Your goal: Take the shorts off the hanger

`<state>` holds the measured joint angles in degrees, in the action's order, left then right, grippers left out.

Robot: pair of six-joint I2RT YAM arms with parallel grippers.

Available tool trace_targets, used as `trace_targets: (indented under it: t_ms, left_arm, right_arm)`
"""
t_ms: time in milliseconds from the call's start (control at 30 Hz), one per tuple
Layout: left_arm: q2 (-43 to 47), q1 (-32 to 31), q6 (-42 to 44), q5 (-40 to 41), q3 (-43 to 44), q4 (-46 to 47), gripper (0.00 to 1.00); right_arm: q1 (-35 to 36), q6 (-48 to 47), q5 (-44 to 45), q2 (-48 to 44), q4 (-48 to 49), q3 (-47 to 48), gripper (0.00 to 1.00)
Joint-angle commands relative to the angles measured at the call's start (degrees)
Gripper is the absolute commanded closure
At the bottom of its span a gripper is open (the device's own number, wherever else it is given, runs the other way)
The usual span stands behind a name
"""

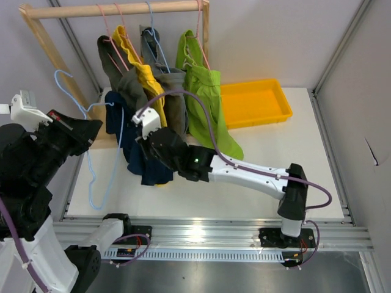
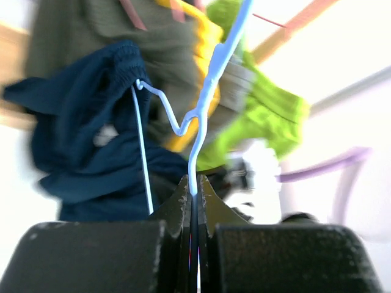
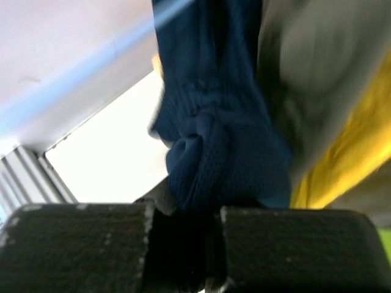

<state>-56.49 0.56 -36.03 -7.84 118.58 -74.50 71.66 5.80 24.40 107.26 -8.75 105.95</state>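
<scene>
Navy cloth — the navy shorts hang by the waistband from one tip of the pale blue hanger, over the tabletop's left edge. Your left jaws are pinched shut on the hanger's wire; your right jaws grip a bunched fold lower down. The shorts stretch from that tip down toward the right jaws — so the pull probably goes rightward, away from the left.
</scene>
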Motion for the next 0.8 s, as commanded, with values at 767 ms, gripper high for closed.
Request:
trace_targets:
  t_ms: [767]
  left_arm:
    - [16.0, 0.2, -18.8, -43.9, -21.0, -3.2, 1.0]
  right_arm:
    - [-0.8, -5.5, 13.8, -30.3, 7.0, -23.6, 1.0]
